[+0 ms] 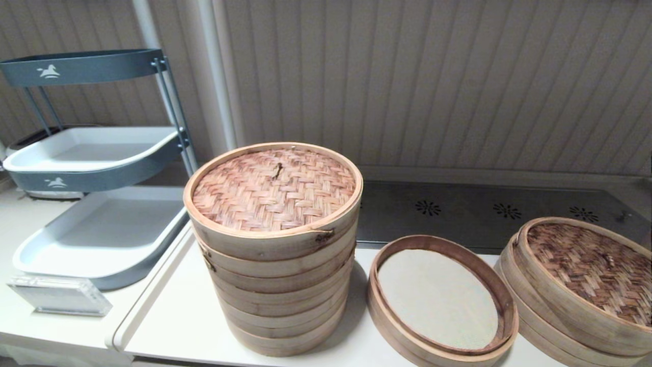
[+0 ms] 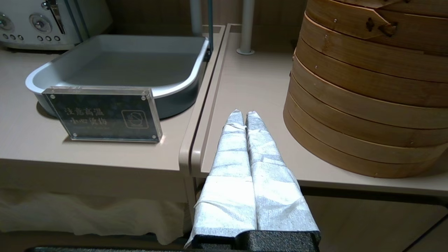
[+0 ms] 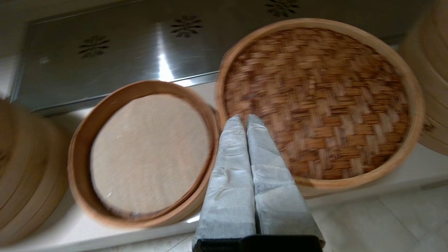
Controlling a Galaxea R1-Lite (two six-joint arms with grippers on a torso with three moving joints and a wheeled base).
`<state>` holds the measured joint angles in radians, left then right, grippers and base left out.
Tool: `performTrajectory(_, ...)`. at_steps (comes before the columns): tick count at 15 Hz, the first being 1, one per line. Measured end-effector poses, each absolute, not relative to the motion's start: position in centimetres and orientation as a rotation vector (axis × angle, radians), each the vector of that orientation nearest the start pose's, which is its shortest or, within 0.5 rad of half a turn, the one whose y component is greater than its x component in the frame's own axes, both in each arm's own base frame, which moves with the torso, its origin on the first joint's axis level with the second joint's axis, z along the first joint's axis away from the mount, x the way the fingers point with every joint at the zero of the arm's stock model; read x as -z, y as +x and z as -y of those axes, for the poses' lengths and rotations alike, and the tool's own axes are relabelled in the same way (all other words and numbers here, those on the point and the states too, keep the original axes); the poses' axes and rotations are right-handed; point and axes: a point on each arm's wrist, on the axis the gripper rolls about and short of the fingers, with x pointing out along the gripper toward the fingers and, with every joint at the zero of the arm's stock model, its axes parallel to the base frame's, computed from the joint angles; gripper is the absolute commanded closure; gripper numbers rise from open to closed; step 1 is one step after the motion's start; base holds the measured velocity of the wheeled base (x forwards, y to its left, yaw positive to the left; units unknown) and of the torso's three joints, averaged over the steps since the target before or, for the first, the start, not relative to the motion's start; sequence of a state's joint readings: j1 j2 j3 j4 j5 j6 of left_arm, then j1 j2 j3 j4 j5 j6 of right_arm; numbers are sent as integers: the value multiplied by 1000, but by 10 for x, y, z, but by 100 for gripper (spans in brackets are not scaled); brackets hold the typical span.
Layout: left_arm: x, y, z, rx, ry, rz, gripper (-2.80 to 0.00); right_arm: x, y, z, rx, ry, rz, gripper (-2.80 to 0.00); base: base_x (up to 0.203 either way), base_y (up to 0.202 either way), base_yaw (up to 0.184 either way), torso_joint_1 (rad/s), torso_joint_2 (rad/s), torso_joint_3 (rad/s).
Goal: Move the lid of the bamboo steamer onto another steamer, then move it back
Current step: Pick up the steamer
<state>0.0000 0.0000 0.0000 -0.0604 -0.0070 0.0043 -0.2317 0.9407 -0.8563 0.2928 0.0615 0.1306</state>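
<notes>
The dark-brown woven bamboo steamer lid lies on a steamer at the counter's right. Beside it, to its left, sits the low steamer ring with a flat beige mesh liner, uncovered. My right gripper is shut and empty, hovering at the counter's front edge over the gap between the ring and the lid, touching neither. My left gripper is shut and empty, parked low at the front edge of the counter, left of the tall steamer. Neither gripper shows in the head view.
A tall many-tiered pale steamer with a reddish-tan woven lid stands mid-counter. A tiered grey tray rack and an acrylic sign sit on the left table. A dark metal panel runs behind the steamers.
</notes>
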Motion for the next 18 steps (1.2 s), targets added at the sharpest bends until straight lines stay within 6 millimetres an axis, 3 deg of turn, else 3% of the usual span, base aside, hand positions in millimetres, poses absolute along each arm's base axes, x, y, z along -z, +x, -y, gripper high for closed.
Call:
performTrajectory(4,-82,-23,0,7,5,61,0,-267,141,54,326,223,-442,0,0,0,0,0,0,0)
performTrajectory(5,-82,-23,0,7,4,61,0,-266,151,61,347,232,-461,-39,0,0,0,0,0,0)
performTrajectory(6,-82,-23,0,6,5,60,0,-264,162,69,364,239,-479,-280,0,0,0,0,0,0)
performTrajectory(13,-82,-23,0,6,5,60,0,-239,211,101,406,265,-557,-280,0,0,0,0,0,0)
performTrajectory(18,-82,-23,0,6,5,61,0,-210,226,110,408,268,-661,-280,0,0,0,0,0,0)
